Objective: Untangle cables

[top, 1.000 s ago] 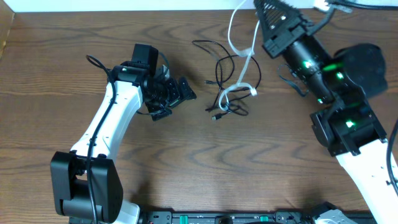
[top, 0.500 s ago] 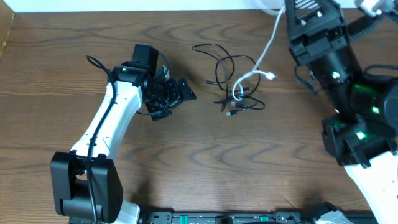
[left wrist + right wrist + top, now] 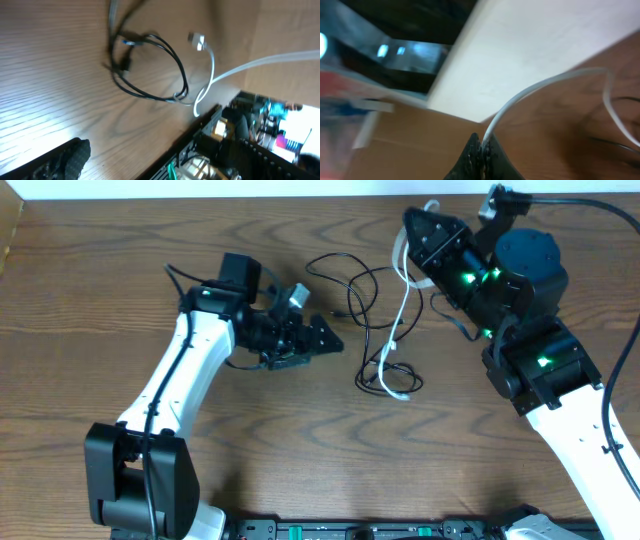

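Observation:
Two thin black cables lie tangled in loops on the wooden table, at centre back. The white cable hangs from my right gripper and runs down across the black tangle, with its free end near the front of the tangle. My right gripper is shut on the white cable, as the right wrist view shows, with the cable arcing away. My left gripper is open and empty just left of the tangle. The left wrist view shows a black loop and the white plug.
A white wall runs along the table's back edge. A cardboard edge is at the far left. A black equipment rail lines the front edge. Thick black arm cords hang by the right arm.
My right gripper has swung back left and lower with the white cable, which is now draped over the black tangle. My left gripper has moved right, closer to the tangle.

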`<state>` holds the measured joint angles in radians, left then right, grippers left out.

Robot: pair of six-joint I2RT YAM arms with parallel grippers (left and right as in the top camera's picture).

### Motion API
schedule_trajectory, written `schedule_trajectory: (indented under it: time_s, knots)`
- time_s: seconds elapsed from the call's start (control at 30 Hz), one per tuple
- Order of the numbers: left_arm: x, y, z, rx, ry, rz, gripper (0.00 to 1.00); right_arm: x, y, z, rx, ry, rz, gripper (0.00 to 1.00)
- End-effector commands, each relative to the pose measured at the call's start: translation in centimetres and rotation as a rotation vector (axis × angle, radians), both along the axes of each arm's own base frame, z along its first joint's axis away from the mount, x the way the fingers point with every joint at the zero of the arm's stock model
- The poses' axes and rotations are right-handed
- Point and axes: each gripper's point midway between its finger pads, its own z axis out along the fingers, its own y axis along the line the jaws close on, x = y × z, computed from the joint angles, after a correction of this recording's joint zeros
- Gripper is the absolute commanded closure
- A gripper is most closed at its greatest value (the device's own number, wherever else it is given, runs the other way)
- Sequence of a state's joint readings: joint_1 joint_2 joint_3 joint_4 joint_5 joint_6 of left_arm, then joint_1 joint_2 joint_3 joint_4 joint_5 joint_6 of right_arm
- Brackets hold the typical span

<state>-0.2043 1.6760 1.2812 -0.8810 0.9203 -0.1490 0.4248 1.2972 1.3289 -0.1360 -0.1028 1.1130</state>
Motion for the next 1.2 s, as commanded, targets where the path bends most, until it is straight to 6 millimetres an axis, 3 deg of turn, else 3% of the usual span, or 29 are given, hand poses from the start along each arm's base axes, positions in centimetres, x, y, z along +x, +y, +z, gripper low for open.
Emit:
schedule_trajectory:
  time_s: [0.0,0.07,0.1,0.13,0.17,0.47,0.67,0.77,1.0,1.17]
  knots:
    - [-1.1,-1.5,0.4,-0.054,-0.038,-0.093,0.05,-1.3,0.5,2.9,0.091,-0.047,0.046,0.99]
    - [-1.2,-1.7,0.5,-0.063,-0.030,-0.090,0.05,-1.3,0.4,3.1,0.095,-0.056,0.046,0.99]
    - [-1.0,-1.8,0.6,-0.067,-0.037,-0.089,0.09,-1.3,0.4,3.1,0.094,-0.055,0.045,0.98]
    - [-0.9,-1.9,0.6,-0.066,-0.048,-0.091,0.23,-1.3,0.4,3.1,0.094,-0.054,0.045,0.98]
    - [-0.9,-2.0,0.5,-0.060,-0.050,-0.095,0.25,-1.2,0.4,3.1,0.093,-0.054,0.039,0.99]
    - [-3.3,-5.1,0.2,-0.041,-0.033,-0.185,0.25,0.6,-3.2,3.0,0.086,-0.062,-0.188,0.98]
    - [-3.3,-5.6,-2.5,0.191,0.049,-0.038,0.25,1.3,-4.7,2.6,0.106,-0.047,-0.289,0.98]
    - [-3.6,-6.8,-2.6,0.205,0.025,-0.045,0.25,1.7,-6.0,2.3,0.098,-0.044,-0.366,0.98]
    - [-1.8,-8.5,-3.0,0.275,-0.063,0.064,0.25,1.5,-5.2,2.3,0.099,-0.040,-0.314,0.98]
    - [-2.4,-10.6,-2.5,0.249,-0.091,0.053,0.25,2.0,-7.1,2.1,0.092,-0.038,-0.395,0.98]
